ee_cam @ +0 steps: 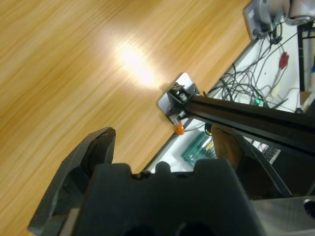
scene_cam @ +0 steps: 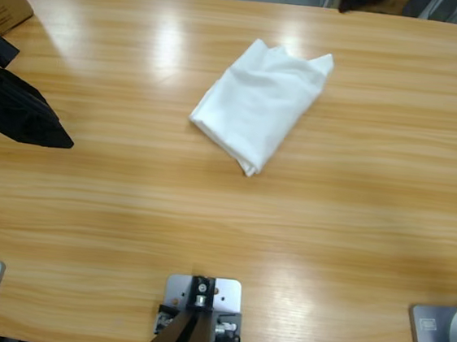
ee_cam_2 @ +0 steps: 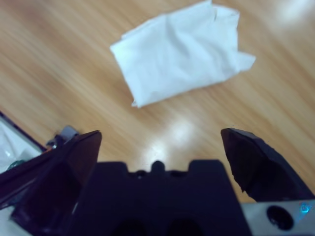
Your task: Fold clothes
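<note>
The clothes [scene_cam: 259,109] are a white T-shirt folded into a compact oblong that lies at a slant on the wooden table [scene_cam: 223,219], a little above and right of the middle. In the right wrist view the clothes [ee_cam_2: 182,49] lie flat ahead of my right gripper [ee_cam_2: 161,133], which hovers apart from them, open and holding nothing. My left gripper [ee_cam: 162,132] is open too, over bare wood with nothing between its jaws. It shows in the high view as a black shape [scene_cam: 53,132] at the left edge, well away from the shirt.
A cardboard box [scene_cam: 4,9] sits at the table's far left corner. Beyond the table's near edge lie tangled cables and electronics [ee_cam: 246,88]. Bare wood surrounds the shirt on every side.
</note>
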`<state>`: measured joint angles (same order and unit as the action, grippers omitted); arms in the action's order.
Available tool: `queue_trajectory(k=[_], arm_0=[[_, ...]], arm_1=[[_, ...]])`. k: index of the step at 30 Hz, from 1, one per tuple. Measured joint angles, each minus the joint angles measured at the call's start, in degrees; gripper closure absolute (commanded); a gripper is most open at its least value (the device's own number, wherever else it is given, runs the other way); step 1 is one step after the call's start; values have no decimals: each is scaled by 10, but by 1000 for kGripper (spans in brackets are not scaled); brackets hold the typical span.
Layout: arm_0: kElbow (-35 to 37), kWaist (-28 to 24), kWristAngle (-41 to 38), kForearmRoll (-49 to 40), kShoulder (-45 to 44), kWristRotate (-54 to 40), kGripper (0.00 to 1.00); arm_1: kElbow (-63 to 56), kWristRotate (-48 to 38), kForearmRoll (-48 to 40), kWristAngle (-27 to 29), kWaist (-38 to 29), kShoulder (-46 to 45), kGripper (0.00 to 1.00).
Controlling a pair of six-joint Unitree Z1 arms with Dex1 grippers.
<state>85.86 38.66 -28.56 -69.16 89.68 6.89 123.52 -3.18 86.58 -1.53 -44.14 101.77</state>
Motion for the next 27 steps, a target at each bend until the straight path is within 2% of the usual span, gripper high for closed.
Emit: queue_trajectory(k=[15,27], arm_0=[[60,36,0,2,56,4,234],[60,47,24,-2,66,-2,234]], arm_1=[[-80,-11,0,-25,1,-50,0],[-124,-13,0,-53,1,-69,0]])
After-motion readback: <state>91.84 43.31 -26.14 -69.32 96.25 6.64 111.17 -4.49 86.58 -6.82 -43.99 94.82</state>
